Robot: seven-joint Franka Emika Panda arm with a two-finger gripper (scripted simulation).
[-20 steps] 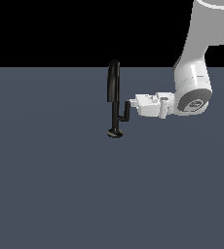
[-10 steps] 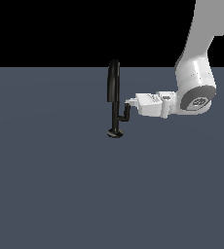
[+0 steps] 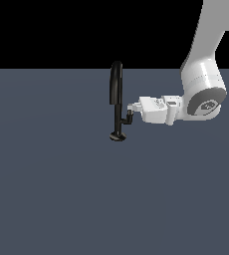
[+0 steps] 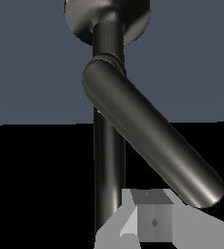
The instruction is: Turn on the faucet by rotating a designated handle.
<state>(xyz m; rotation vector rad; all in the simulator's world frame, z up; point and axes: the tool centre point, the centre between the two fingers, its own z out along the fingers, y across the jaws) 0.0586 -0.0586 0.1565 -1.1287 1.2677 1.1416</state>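
- The gripper (image 3: 131, 113) is held level, pointed at the faucet (image 3: 116, 99), with its tip right at the handle (image 3: 126, 118); its fingers look close together; they are too small in the exterior view, but both pale fingers are caught by the wrist view.
- No grasp on the handle can be confirmed; contact at the fingertip looks likely, and a sideways push rather than a clamp is judged to be the approach.
- The handle is found directly ahead of the fingertip, at the near side of the stem, as a short lever branching off it.
- Just beyond the handle the thin stem is seen, with the arched spout above the hand's line and the round base below it.
- Progress is judged early: the handle has been reached, but no completed turn can be read.
- The rotation of the lever about the stem is what is left.
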